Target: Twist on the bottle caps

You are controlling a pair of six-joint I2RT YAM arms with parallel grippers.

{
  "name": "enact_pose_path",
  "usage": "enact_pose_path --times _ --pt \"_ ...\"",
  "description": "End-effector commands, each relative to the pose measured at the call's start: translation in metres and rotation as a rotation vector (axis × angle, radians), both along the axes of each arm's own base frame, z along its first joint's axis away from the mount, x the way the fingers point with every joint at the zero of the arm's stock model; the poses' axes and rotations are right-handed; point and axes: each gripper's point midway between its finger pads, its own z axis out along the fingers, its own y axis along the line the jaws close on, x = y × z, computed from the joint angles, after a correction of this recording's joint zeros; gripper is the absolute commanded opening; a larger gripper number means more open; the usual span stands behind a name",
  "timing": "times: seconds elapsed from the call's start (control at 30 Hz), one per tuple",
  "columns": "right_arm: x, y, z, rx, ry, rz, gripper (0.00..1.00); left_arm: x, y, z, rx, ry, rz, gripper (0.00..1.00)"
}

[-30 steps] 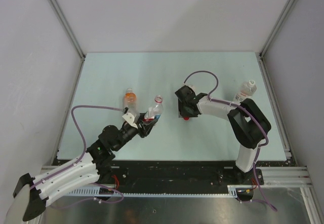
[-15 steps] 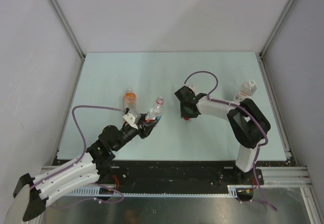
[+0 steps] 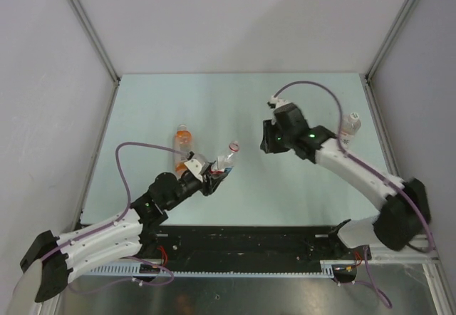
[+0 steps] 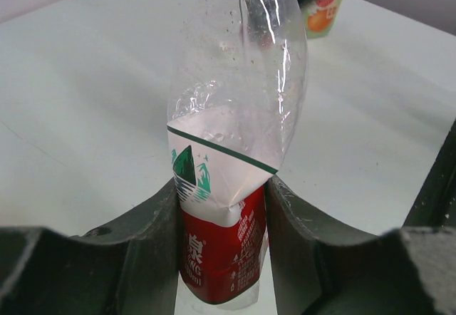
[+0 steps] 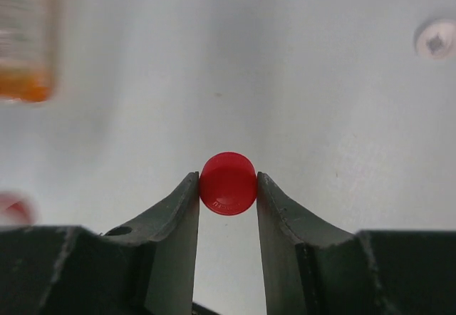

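My left gripper [image 4: 222, 187] is shut on the red-and-white label bottle [image 4: 235, 115], gripping its lower labelled part. In the top view this gripper [image 3: 212, 177] holds the bottle [image 3: 226, 159] tilted, its open neck pointing up and right. My right gripper [image 5: 228, 187] is shut on the red cap [image 5: 228, 183], held at the fingertips above the table. In the top view the right gripper [image 3: 268, 142] is right of the bottle's neck and the cap is hidden. The orange-liquid bottle [image 3: 184, 141] stands left of the held bottle. The white-label bottle [image 3: 349, 125] stands far right.
A white cap [image 5: 436, 38] lies on the table, top right in the right wrist view. The orange bottle shows blurred at that view's top left [image 5: 25, 37] and the white-label bottle behind the held bottle in the left wrist view [image 4: 324, 5]. Grey walls enclose the table [image 3: 235, 101].
My right gripper has lifted off the table with the red cap, and its arm has stretched out. My left gripper has shifted the held bottle slightly right.
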Motion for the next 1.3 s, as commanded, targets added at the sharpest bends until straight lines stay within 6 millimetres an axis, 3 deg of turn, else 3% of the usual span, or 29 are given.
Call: enact_pose_path --times 0.0,0.13,0.27,0.47,0.7,1.03,1.27 --pt "-0.039 0.005 0.073 0.214 -0.110 0.269 0.17 -0.003 -0.017 0.033 -0.054 -0.102 -0.088 0.00" --pt "-0.088 0.012 0.126 0.437 -0.205 0.544 0.18 -0.033 -0.037 0.029 -0.002 -0.172 -0.314 0.00" --pt "-0.130 0.016 0.153 0.551 -0.244 0.754 0.19 -0.071 -0.049 0.025 0.030 -0.258 -0.559 0.00" --pt "-0.165 0.020 0.162 0.602 -0.264 0.942 0.20 -0.064 -0.046 0.023 0.048 -0.258 -0.523 0.00" --pt "-0.176 0.028 0.157 0.596 -0.250 1.002 0.20 -0.059 -0.050 0.019 0.052 -0.195 -0.507 0.00" --pt "-0.157 0.028 0.141 0.476 -0.270 0.878 0.20 -0.062 -0.049 0.022 0.048 -0.164 -0.514 0.00" --pt "-0.163 0.033 0.135 0.466 -0.254 0.917 0.20 -0.059 -0.050 0.022 0.054 -0.160 -0.506 0.00"
